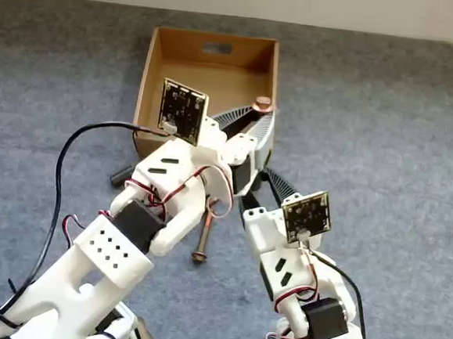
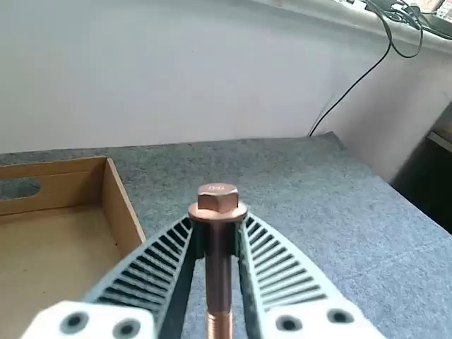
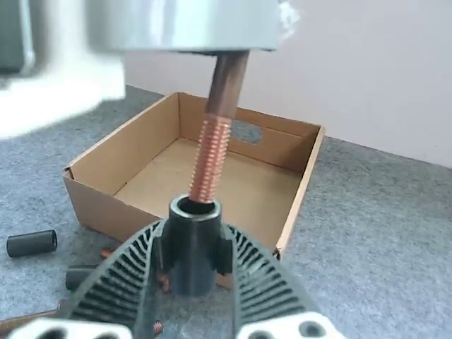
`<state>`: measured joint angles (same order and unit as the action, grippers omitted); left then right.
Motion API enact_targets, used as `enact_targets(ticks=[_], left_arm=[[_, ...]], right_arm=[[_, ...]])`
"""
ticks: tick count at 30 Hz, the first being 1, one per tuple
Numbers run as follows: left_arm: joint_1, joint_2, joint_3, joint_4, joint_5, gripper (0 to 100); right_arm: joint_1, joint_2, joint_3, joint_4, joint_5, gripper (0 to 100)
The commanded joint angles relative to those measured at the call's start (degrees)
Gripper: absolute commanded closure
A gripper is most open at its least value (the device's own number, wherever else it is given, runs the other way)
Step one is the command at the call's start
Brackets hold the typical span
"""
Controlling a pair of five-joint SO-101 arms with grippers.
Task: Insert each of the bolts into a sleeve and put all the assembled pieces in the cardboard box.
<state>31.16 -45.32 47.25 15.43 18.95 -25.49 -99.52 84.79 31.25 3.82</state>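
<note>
We start with the bolt (image 2: 218,247). It hangs copper and upright, hex head on top and threaded end pointing down. The threaded tip sits right at the open mouth of the black sleeve (image 3: 191,254), and it looks just inside. The sleeve stands upright beneath it.

The left gripper (image 2: 217,226) has the bolt pinched just under the head, its ribbed fingers (image 2: 166,258) pressed against the shaft on both sides. Below it, the right gripper (image 3: 192,232) clamps the sleeve around its middle, leaving the mouth free.

From the high view we see the two grippers meeting one above the other. They are just off the near corner of the cardboard box (image 1: 152,77), on the right arm's side, and the bolt head shows against that side wall. The box sits open on the grey carpeted table (image 1: 386,135).

On the carpet in front of the box, another bolt (image 1: 203,232) lies flat beside the left arm. Two loose sleeves lie there on their sides too, one (image 3: 32,242) farther out and one (image 3: 81,277) closer to the right gripper.
</note>
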Motion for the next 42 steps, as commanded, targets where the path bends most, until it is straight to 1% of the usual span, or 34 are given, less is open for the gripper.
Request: enact_targets(ticks=[1,4,8,13,19,20,23,25,30,35,39,42], left_arm=[[0.3,0.0,0.4,-0.7,-0.1,99],[0.6,0.0,2.0,-0.7,-0.1,99],[2.6,0.0,3.9,-0.7,-0.2,99],[2.9,-1.2,4.1,-0.7,-0.2,99],[2.6,-10.3,5.6,5.2,-0.4,99],[2.6,-11.6,5.8,6.2,-1.0,99],[2.9,-13.1,6.7,9.2,-7.4,99],[3.1,-13.1,7.3,10.4,-10.1,99],[3.1,-13.2,7.2,12.2,-10.5,99],[2.6,-13.2,7.6,12.3,-10.6,89],[2.6,-13.2,8.2,12.3,-10.5,90],[2.6,-13.5,8.4,12.2,-10.5,89]], right_arm=[[1.5,-0.8,-0.6,-1.5,0.2,99.2],[3.4,-0.8,-0.6,-1.5,0.0,99.2],[4.0,-0.8,-0.6,-1.5,-4.1,99.2],[4.1,-0.8,-0.6,-1.5,-4.3,99.2],[4.1,-0.8,-0.6,-1.5,-4.3,99.2],[4.1,-0.8,-0.6,-1.5,-4.3,99.2],[4.1,-0.8,-0.6,-1.5,-4.3,99.2],[4.1,-0.8,-0.6,-1.5,-4.3,99.2],[4.1,-0.8,-0.6,-1.5,-4.3,99.2],[4.4,-0.8,-0.6,-1.4,-4.3,99.2],[6.5,-0.8,-0.6,-1.5,-4.5,99.2],[6.8,-0.8,-0.6,-1.5,-4.5,99.2]])
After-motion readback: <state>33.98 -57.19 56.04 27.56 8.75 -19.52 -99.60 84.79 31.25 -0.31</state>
